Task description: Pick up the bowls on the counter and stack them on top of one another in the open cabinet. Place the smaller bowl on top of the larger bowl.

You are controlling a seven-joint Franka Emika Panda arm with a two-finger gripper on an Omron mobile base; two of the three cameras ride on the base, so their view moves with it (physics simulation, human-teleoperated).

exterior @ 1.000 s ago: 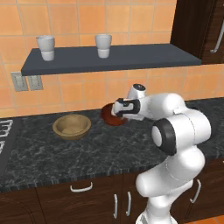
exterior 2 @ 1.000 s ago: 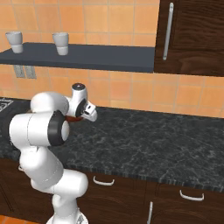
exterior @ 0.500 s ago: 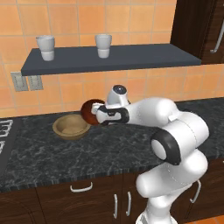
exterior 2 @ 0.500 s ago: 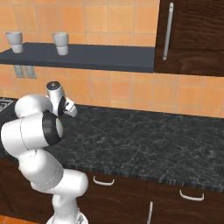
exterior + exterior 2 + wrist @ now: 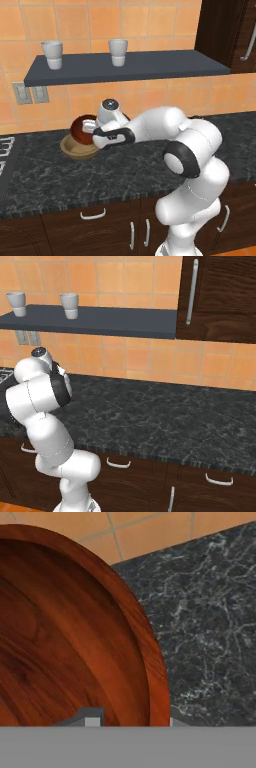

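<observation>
Over the black counter [image 5: 125, 175], the small red bowl [image 5: 82, 129] is gripped at its rim by the gripper [image 5: 95, 136], held tilted just above the tan bowl [image 5: 79, 149].

two cups [image 5: 52, 54] on shelf's left, right free

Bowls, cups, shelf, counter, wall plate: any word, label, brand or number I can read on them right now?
None: no text, number or sign reads in any view.
smaller bowl, held in the pincer: plain wood grain.
larger bowl: plain.
two white cups on the open cabinet: blank.
counter: marbling only.
wall outlet plate: unmarked.
</observation>
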